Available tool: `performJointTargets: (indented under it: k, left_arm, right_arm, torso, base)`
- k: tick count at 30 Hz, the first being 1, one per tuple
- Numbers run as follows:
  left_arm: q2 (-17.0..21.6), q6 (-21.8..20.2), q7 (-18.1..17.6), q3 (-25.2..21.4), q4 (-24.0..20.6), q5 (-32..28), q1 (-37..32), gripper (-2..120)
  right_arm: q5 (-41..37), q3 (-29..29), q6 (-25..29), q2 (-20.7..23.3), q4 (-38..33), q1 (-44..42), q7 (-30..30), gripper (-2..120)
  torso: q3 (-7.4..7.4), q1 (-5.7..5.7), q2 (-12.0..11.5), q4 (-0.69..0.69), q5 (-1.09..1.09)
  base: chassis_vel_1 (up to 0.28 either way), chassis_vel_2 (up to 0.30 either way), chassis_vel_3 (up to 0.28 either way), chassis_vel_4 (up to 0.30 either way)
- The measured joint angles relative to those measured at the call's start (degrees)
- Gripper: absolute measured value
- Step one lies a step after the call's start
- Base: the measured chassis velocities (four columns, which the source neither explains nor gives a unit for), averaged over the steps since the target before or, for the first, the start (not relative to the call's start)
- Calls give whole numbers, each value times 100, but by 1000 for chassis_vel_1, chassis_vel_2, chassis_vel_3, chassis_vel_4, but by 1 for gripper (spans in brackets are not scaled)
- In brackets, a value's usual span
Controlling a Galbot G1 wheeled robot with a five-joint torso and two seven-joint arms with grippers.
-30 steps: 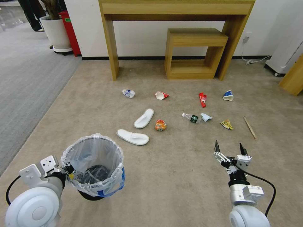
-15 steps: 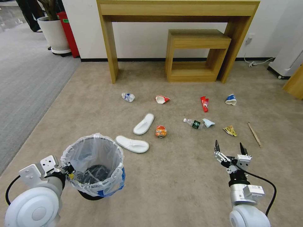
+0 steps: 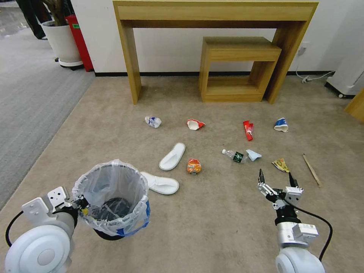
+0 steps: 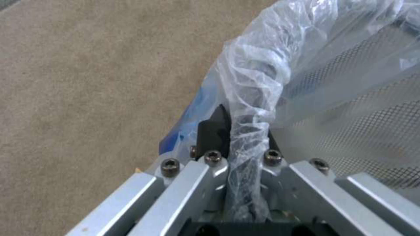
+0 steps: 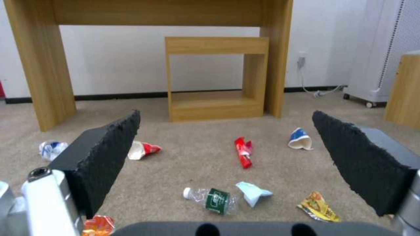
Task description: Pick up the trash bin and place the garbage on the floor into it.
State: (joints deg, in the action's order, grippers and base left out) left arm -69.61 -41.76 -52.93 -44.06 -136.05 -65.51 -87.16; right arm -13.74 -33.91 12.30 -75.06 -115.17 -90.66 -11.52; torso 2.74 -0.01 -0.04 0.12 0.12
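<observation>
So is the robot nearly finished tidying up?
Not yet. Done: the left gripper holds the trash bin by its rim. In hand: the right gripper is open above the floor. Left: all the garbage, like the bottle and slippers.

the left gripper sits low at the near left rim of the trash bin, its arm bent in from the robot's left, the white wrist joint nearest the camera. its jaws are clamped tight on the bagged rim. the right gripper reaches forward well to the right of the trash bin, wrist straight, black fingers spread wide apart and gripping nothing.
</observation>
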Motion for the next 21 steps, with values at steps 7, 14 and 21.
performJointTargets:
  k: [7,14,21]
  left_arm:
    - [-19,0,2,5,17,6,9,1]
    - [-54,4,9,15,27,29,15,1]
    - [-57,6,15,17,41,36,28,1]
  right_arm:
    - [-8,13,13,-3,40,17,-5,100]
    - [1,28,39,-16,92,51,-6,99]
    - [11,38,78,-26,140,88,-5,99]
  torso:
    - [0,0,0,0,0]
    - [0,0,0,0,0]
    - [0,0,0,0,0]
  base:
    - [0,0,0,0]
    - [0,0,0,0]
    - [0,0,0,0]
